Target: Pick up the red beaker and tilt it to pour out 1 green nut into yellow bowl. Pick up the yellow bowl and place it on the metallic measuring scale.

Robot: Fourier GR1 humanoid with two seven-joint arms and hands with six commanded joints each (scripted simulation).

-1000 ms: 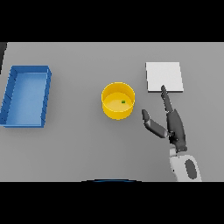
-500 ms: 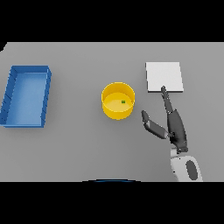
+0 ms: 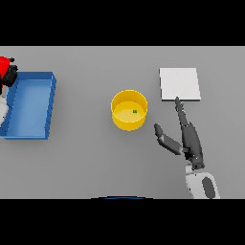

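Dark fingers [image 3: 180, 109] on the right hand [image 3: 190, 139] are stretched out straight, tips reaching to the near edge of the flat square metallic measuring scale [image 3: 179, 84], thumb splayed off toward the round yellow bowl [image 3: 129, 110]. So that hand is released, grasping nothing. It sits on the grey table [image 3: 95, 162] between bowl and scale, just beside the bowl but not touching it.

Over at the far left edge of the view, the left hand [image 3: 10, 75] shows as a dark bit pressed up against the red beaker [image 3: 4, 63], right above the back corner of the open blue rectangular bin [image 3: 28, 105]. Looks like it's holding the beaker, though only a sliver shows, so I can't tell exactly how the fingers wrap it.

Inside the bowl there's a tiny green nut [image 3: 135, 111] lying on the bottom, toward the right side. So my read is the pour is done and we're at the step of putting the beaker into the blue bin. Next move, I'd guess: lower the beaker into the bin with the left hand and let go, then swing the right hand left to the bowl's rim, close thumb and fingers on the wall, lift it level so the nut stays in, then carry it over to the scale, which is near.

Count: one beaker, one bowl, one nut visible, one scale, one bin, two hands.
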